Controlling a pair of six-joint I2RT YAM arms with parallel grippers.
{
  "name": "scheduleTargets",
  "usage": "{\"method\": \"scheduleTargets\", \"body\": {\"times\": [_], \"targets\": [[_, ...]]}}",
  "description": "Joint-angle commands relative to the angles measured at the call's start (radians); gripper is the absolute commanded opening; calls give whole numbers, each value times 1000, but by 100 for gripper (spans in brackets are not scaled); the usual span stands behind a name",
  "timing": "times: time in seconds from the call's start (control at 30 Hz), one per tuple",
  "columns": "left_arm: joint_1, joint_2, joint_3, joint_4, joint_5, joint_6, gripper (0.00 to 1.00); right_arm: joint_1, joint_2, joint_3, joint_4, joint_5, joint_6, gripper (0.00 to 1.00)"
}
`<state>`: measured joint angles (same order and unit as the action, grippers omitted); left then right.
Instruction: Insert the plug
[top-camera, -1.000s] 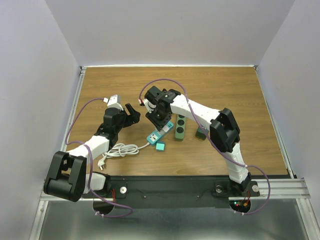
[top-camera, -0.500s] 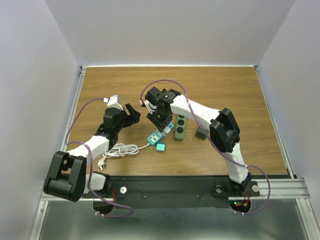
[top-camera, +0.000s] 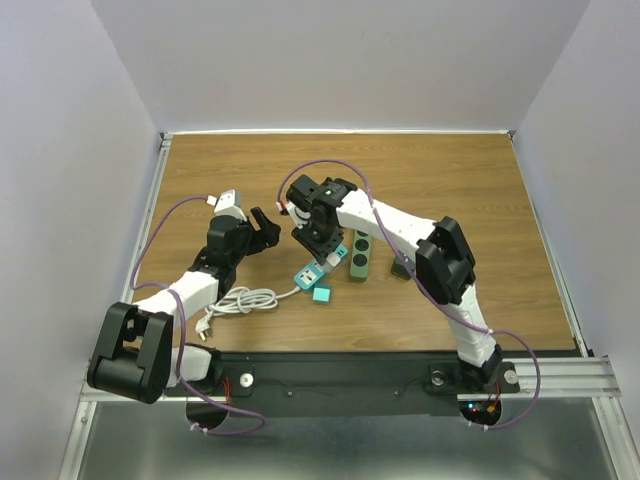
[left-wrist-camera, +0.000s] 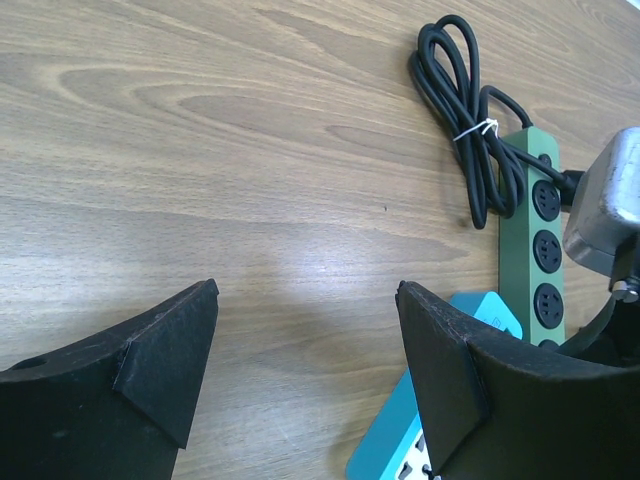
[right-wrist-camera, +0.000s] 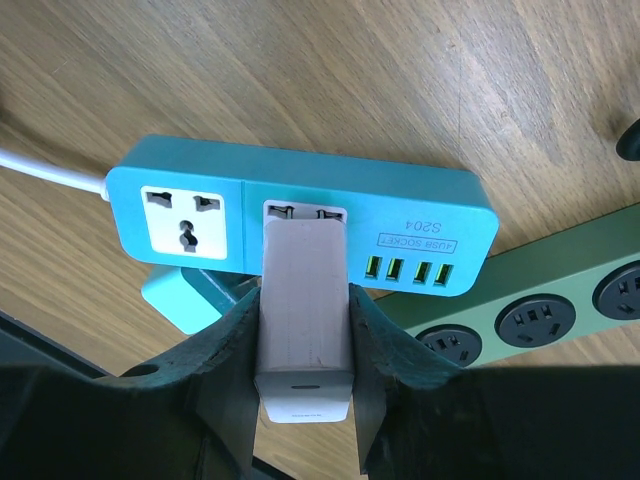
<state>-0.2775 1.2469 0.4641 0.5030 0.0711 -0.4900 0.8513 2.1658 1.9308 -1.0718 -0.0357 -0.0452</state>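
Two steps looked left to us: pushing the white rectangular plug block fully home, then letting go. The right gripper pinched it between closed fingers, its front against the middle socket of the turquoise plastic power strip; how deep it sat we could not tell. The left gripper hung open and empty. We counted two strips, the other a green plastic power strip just right, one plug, one small turquoise cube, one coiled white cable and one bundled black cord.
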Motion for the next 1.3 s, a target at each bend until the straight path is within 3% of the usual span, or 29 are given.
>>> {"method": "scheduleTargets", "body": {"times": [0.0, 0.87, 1.27], "targets": [[8, -29, -22, 16, -10, 22, 84, 18, 40, 63, -65, 20, -12, 1], [27, -7, -33, 17, -4, 36, 84, 22, 187, 162, -34, 2, -56, 0], [34, -7, -42, 17, -2, 36, 83, 23, 149, -82, 79, -62, 21, 0]]}}
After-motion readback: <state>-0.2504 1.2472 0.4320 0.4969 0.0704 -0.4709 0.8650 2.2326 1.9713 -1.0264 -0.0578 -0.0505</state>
